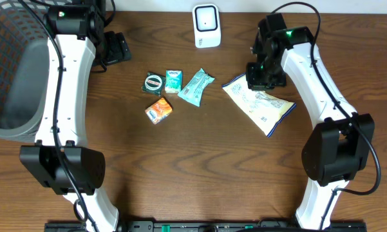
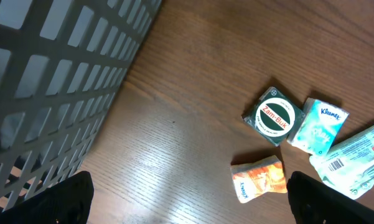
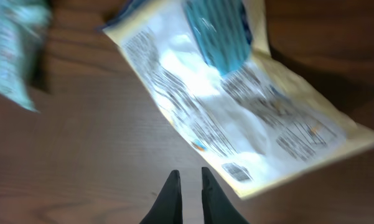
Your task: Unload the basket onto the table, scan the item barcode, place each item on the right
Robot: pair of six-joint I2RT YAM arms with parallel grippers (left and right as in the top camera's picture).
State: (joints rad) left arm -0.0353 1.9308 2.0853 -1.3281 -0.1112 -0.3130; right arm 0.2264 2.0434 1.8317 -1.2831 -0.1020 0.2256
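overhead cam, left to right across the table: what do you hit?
basket → Zam-Buk tin → Kleenex pack → teal packet → white-and-yellow bag. Orange packet and scanner overlap others sideways, so they are left out.

dark wood-grain table (image 1: 199, 174), soft overhead glare

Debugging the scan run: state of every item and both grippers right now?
snack bag: flat on table, print up, not held.
right gripper: shut, empty, at the bag's edge.
left gripper: wide open, empty.
scanner: untouched, nothing in front of it.
Zam-Buk tin: lid on, label up.
Kleenex pack: flat, label up.
orange packet: flat on table.
wipes pack: flat, barcode up.
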